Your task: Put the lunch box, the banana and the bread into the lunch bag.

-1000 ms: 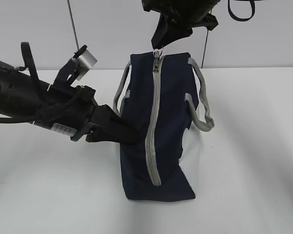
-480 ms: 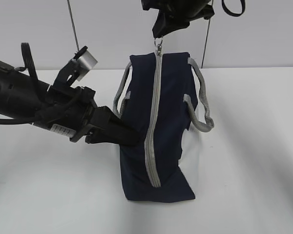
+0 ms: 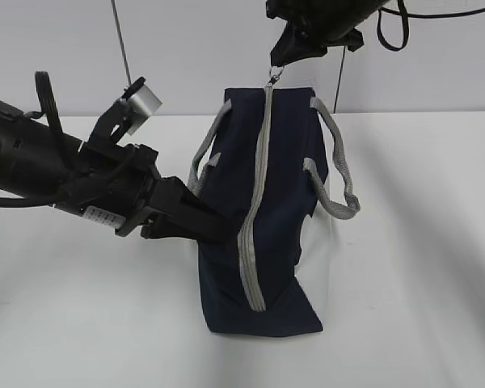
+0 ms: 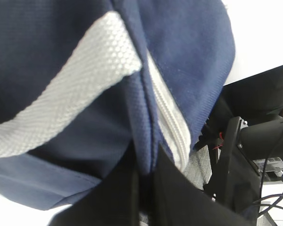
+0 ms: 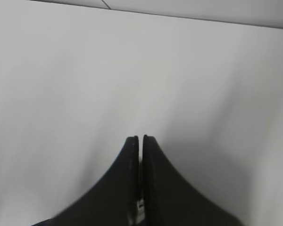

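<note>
On the white desk [image 3: 404,323] we find the lunch bag [image 3: 283,202], navy, standing on end near the middle, its base flared against the surface. Its grey zipper [image 3: 255,218] runs lengthwise down the face toward us and looks closed along the whole visible run. A white side panel [image 3: 315,250] shows on the bag's right. Two grey webbing handles hang off it: one loop [image 3: 333,166] on the right, one [image 3: 204,153] on the left.

We note the left arm [image 3: 32,162] coming in low from the left edge. Its left pincer [image 3: 214,229] is pressed into the bag's left side, jaws nearly together. From the left wrist view we see a fold of navy fabric [image 4: 144,141] pinched between the dark fingers [image 4: 179,197], beside the zipper tape, so we log it as gripping the bag.

We note the right pincer [image 3: 287,55] above the bag's top edge. A metal ring pull [image 3: 272,78] sits just below its tip, at the zipper's upper end. In the right wrist view its fingers [image 5: 132,188] are closed tight together over bare desk; a small pale bit shows low in the seam, too small to identify. We cannot tell whether the ring is actually clamped.
</note>
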Controlling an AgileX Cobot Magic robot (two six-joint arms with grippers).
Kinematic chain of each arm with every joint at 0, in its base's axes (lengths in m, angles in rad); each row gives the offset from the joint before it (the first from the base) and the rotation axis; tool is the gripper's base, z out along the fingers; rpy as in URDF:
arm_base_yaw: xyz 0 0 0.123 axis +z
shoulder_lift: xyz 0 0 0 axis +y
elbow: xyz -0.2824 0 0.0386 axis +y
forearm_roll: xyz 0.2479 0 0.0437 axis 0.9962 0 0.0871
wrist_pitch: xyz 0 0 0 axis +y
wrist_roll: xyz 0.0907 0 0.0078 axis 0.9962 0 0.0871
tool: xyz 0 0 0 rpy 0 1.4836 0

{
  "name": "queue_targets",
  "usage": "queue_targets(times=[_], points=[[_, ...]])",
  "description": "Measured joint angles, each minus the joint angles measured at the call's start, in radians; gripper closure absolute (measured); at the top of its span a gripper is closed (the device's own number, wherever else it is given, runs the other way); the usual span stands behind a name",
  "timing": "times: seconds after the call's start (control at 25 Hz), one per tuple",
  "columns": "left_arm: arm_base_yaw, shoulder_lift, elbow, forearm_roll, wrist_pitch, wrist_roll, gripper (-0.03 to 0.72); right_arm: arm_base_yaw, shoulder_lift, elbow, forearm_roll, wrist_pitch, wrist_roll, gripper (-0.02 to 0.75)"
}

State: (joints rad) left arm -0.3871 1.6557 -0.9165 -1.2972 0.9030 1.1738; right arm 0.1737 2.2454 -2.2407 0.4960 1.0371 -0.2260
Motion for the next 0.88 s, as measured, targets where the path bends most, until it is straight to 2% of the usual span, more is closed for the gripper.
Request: queue_targets(times=[0.36, 0.44, 0.6, 0.64, 0.72, 0.88], points=[[0.004, 0.000, 0.000, 0.006, 0.029, -0.004, 0.672, -0.024, 0.045, -0.002, 0.247, 0.037, -0.248, 0.754], [0.022, -0.006, 0.000, -0.010, 0.048, -0.011, 0.599, -0.024, 0.045, -0.006, 0.283, 0.066, -0.301, 0.754], [0.099, -0.055, -0.006, -0.035, 0.078, -0.093, 0.302, -0.024, 0.045, -0.010, 0.300, 0.141, -0.396, 0.754], [0.119, -0.066, -0.016, -0.031, 0.080, -0.128, 0.258, -0.024, 0.045, -0.010, 0.302, 0.151, -0.413, 0.754], [0.156, -0.083, -0.041, -0.024, 0.076, -0.191, 0.225, -0.024, 0.045, -0.010, 0.304, 0.165, -0.432, 0.754], [0.173, -0.091, -0.113, -0.008, 0.052, -0.306, 0.241, -0.024, 0.045, -0.010, 0.305, 0.174, -0.443, 0.754]])
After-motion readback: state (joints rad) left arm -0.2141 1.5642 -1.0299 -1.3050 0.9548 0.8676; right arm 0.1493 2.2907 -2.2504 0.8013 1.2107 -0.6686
